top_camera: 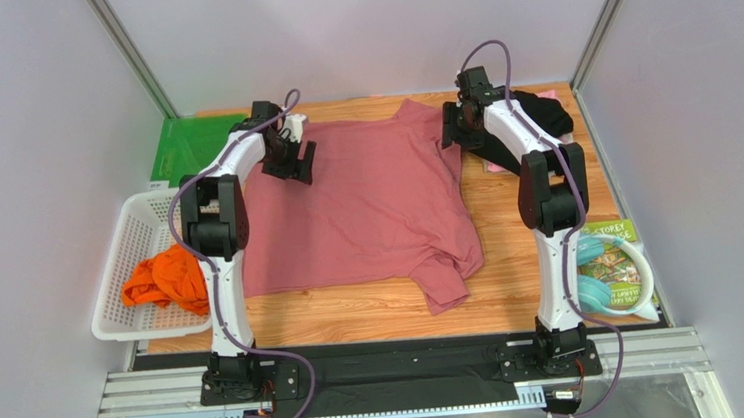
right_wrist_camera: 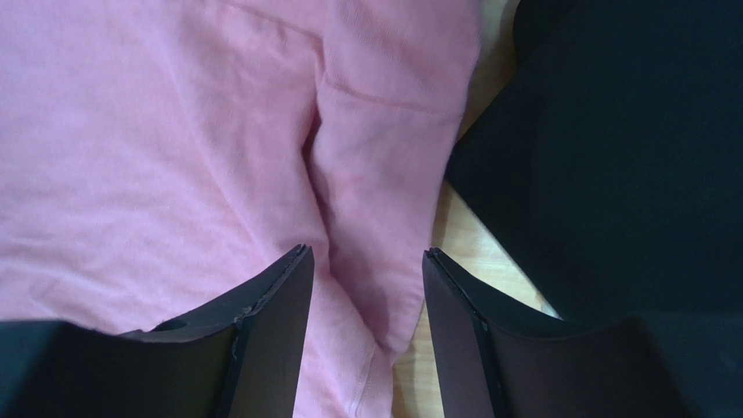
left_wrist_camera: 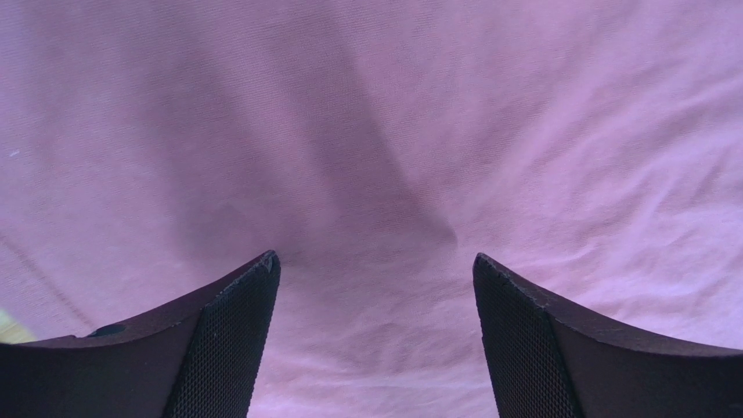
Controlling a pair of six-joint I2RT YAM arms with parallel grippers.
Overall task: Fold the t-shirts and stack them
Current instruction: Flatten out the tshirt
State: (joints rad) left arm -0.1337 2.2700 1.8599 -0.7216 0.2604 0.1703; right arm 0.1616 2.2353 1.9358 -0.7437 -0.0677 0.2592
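A large dusty-rose t-shirt (top_camera: 355,205) lies spread on the wooden table, its lower right corner bunched. My left gripper (top_camera: 292,165) hovers over its upper left part. In the left wrist view that gripper (left_wrist_camera: 375,257) stands wide open, with only rose cloth (left_wrist_camera: 375,131) below it. My right gripper (top_camera: 456,131) is at the shirt's upper right sleeve. Its jaws (right_wrist_camera: 366,251) stand partly open astride a raised fold of the sleeve (right_wrist_camera: 375,192), with bare wood showing beside the fold. A black t-shirt (top_camera: 546,110) lies behind the right arm. An orange t-shirt (top_camera: 163,280) sits in the basket.
The white mesh basket (top_camera: 132,227) stands at the table's left edge. A green sheet (top_camera: 180,145) lies at the back left. A printed book with teal and white headphones on it lies at the right. Grey walls close in three sides.
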